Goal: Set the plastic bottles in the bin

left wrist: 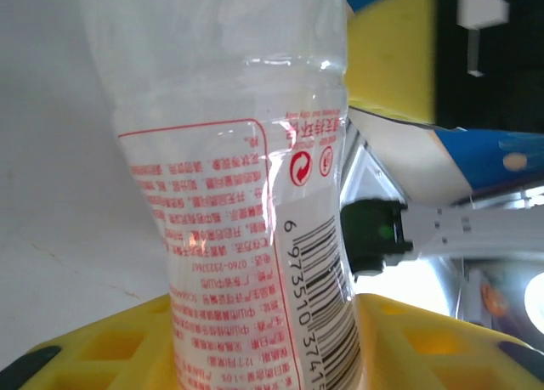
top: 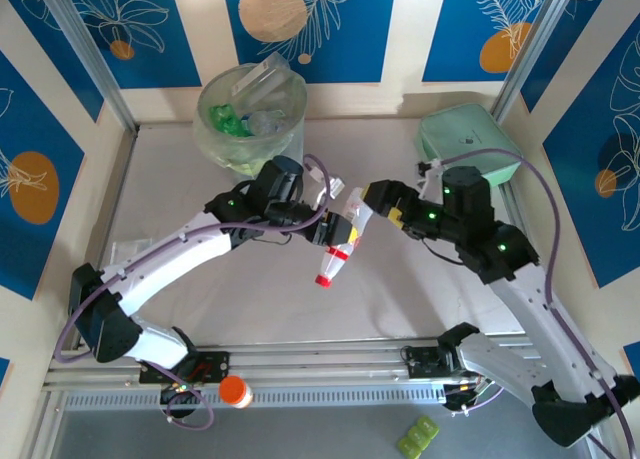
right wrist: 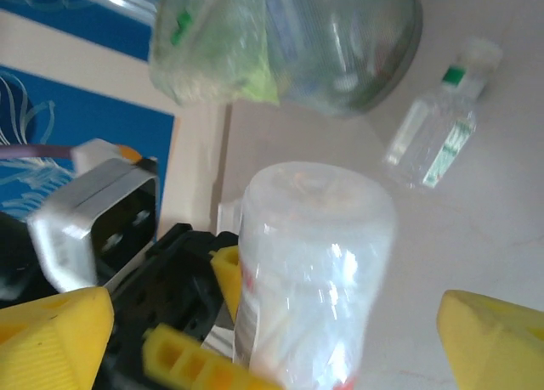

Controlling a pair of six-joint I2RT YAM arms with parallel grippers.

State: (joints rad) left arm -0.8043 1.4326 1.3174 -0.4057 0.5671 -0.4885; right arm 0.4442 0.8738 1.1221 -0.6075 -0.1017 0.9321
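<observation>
- Bin (top: 250,129): back of table (top: 250,309), left of centre. Bag-lined, w/ green and clear stuff inside. Mouth wide and open at top, so an easy target.
- L claw (top: 325,232): clamped on bottle. In the wrist view the yellow fingers (left wrist: 102,356) sit either side of the labelled body, low in frame.
- Bottle (top: 337,247): off the table at mid-table, between the two claws. Tilted, red cap end down toward near edge, base up toward R claw.
  - Clear, red-print label w/ barcode. Looks empty, so prob. v. light.
  - Thin wall, so soft and likely to buckle under a hard squeeze.
  - Film label looks glossy, so prob. slick.
  - Best hold IMO: across mid-body on the label, or nearer the shoulder where the wall should be stiffer. Light pinch only, since too hard and it may dent and squirt out.
  - Body narrows by the fingers. Can't tell if that's moulded shape or squeeze.
- R claw (top: 377,201): jaws wide apart, yellow pads (right wrist: 51,330) flanking the bottle's base. No contact as far as I can tell.
- 2nd bottle (right wrist: 429,135): lying on table near foot of bin. Clear, green label, white cap. Prob. handles the same: light, soft, may roll.
</observation>
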